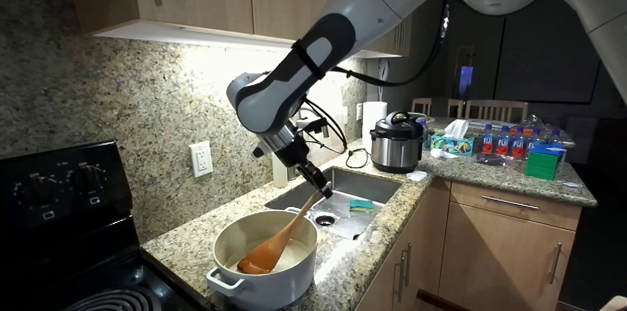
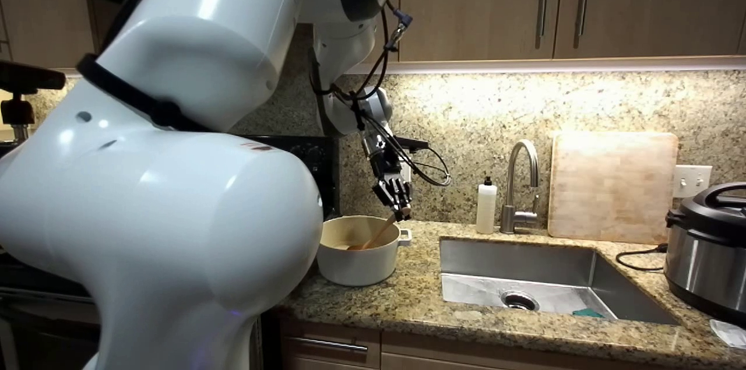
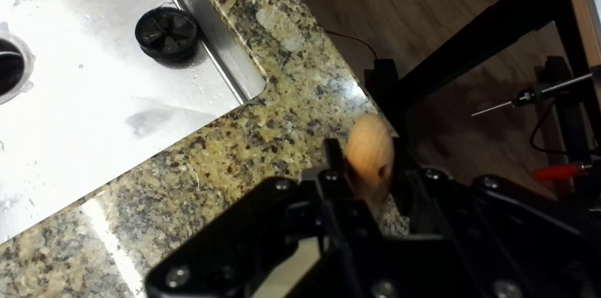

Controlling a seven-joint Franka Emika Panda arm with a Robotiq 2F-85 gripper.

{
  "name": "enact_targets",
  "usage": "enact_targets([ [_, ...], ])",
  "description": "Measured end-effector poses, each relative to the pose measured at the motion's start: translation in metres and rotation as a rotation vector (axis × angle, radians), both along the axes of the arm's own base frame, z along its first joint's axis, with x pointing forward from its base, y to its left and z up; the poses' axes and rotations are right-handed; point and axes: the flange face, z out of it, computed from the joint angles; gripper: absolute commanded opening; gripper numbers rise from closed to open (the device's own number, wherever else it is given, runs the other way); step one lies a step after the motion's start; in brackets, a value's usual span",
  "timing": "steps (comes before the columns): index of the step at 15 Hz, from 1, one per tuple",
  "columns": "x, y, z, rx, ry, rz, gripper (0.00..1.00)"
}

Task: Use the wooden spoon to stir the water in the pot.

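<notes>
We see the pincer (image 3: 368, 152) grasping the wooden spoon (image 1: 282, 239), its head inside the pot (image 1: 284, 289). We judge pick-up and insertion complete; how much stirring of the water (image 1: 294, 254) remains, we cannot tell.

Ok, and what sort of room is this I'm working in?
A kitchen, probably a home one: there's a black coil-burner stove, a rectangular silver metal sink set into the speckled stone counter, and pale wooden cabinets on the wall above.
</notes>
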Motion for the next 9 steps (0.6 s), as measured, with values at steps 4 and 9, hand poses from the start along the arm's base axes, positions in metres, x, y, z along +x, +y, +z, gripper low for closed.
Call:
enact_targets([
  [4,-0.011,0.018,-0.003,-0.052,-0.027,-0.027,0.09],
  [9,-0.026,0.034,-0.008,-0.108,-0.011,0.056,0.09],
])
